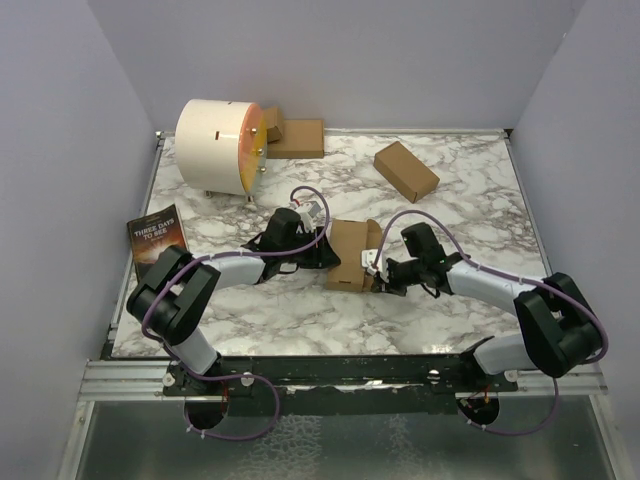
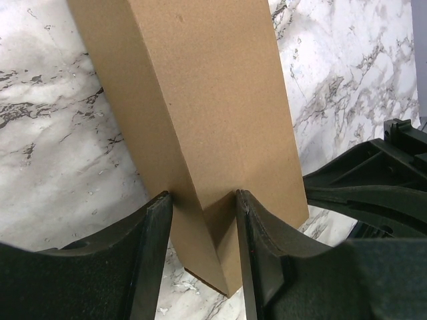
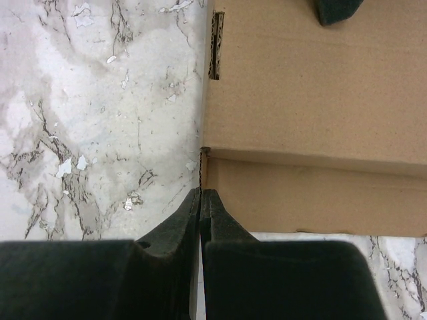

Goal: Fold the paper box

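**Soft, Even Light; Blur Only Near the Lenses**

Diffuse light fell from above on the worktop (image 1: 460,215), bright but without hard glare. Shadows beneath the arms (image 1: 225,268) were faint and soft-edged. In the left wrist view the box (image 2: 220,100) showed one lit face and one shaded. The left pincer (image 2: 203,200) and right pincer (image 3: 201,200), close to their lenses, looked dark and slightly soft.

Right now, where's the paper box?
In the top view the paper box is at the middle of the table, between the left gripper, clamped on its left edge, and the shut right gripper at its right edge.
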Available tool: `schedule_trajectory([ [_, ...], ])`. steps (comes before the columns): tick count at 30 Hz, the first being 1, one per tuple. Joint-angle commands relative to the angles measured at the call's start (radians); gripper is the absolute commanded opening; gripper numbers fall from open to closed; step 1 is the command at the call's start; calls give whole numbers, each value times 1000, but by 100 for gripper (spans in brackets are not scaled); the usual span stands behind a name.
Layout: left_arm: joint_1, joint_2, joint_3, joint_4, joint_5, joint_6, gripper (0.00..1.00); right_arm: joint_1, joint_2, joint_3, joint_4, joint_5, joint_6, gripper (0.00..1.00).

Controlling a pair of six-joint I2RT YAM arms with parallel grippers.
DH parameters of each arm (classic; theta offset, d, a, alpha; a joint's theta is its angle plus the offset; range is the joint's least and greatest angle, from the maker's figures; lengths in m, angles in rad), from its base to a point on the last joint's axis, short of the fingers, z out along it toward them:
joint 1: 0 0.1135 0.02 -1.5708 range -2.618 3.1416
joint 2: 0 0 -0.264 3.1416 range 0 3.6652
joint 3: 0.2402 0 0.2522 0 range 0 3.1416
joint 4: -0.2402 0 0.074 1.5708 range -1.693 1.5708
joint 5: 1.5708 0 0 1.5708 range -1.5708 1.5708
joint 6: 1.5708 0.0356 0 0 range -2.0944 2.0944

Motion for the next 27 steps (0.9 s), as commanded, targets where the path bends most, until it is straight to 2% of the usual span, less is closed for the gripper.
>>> schedule_trajectory([
  [1, 7, 30, -1, -51, -5, 23, 44, -11, 17, 24, -30, -23, 26, 1],
  [27, 7, 59, 20, -25, 31, 4, 43, 1, 41, 88, -17, -63, 146, 1],
])
